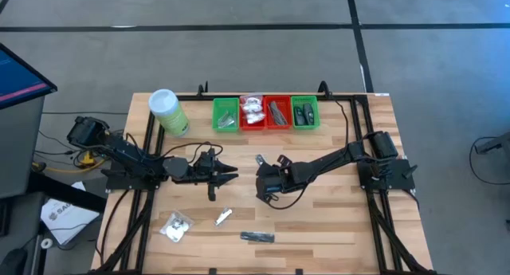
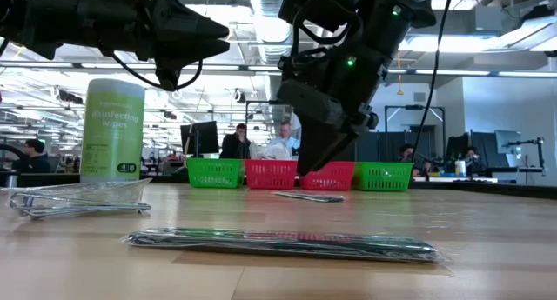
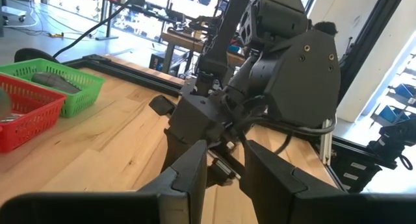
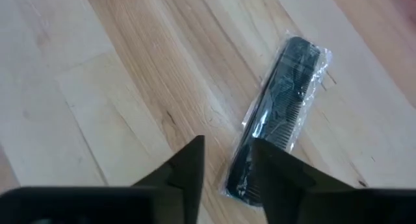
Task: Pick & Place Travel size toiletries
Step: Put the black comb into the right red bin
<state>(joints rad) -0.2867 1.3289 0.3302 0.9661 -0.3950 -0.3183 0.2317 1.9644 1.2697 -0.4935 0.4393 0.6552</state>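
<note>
The right gripper (image 4: 224, 169) hung over the middle of the table (image 1: 335, 227), its fingers parted and holding nothing, with a wrapped black comb (image 4: 276, 117) lying flat on the wood just ahead of the fingertips. In the high view that comb (image 1: 260, 160) lay at about 6 o'clock from the right gripper (image 1: 267, 183). To take it well, the gripper would need to straddle the comb across its narrow width near the middle and press down to the wood before closing, as the slippery wrap could slide. The left gripper (image 1: 225, 175) waited at 9 o'clock, its fingers also parted and empty. More packets (image 1: 175, 225) lay toward 7 o'clock, and the trays (image 1: 265, 113) stood at 12 o'clock.
</note>
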